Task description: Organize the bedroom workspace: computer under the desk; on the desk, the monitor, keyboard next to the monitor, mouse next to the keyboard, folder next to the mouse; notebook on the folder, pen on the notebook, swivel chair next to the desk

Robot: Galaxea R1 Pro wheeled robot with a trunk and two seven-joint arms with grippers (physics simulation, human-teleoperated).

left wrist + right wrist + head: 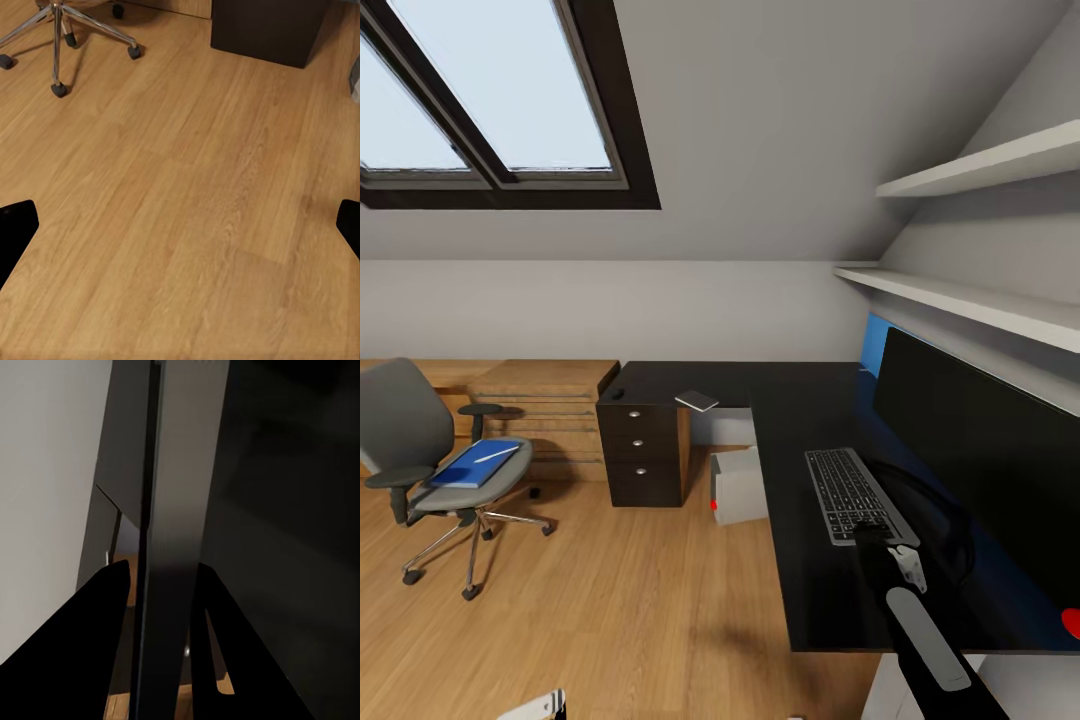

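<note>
Head view: your right gripper (877, 532) pinches the keyboard's (848, 489) near end, keyboard tilted above the table (800, 570) beside the monitor (980, 450). Lower it, release gently, lift straight. Left gripper (180, 225) spread wide, holding nothing, over floor.

Daylight entered through the skylight (490, 90), and the room was evenly, softly bright, with a smooth rendered look and no grain. The wooden floor (610, 610) carried a faint sheen and only pale shadows beneath the swivel chair (440, 450). The desk (800, 420) top was matte black, swallowing detail ahead of the right gripper (880, 535). The monitor (980, 450) was dark, a blue panel showing behind its edge. The right wrist view was dim, its fingers (82, 645) pure black silhouettes. Straight lines bowed slightly near the head view's edges.
</note>
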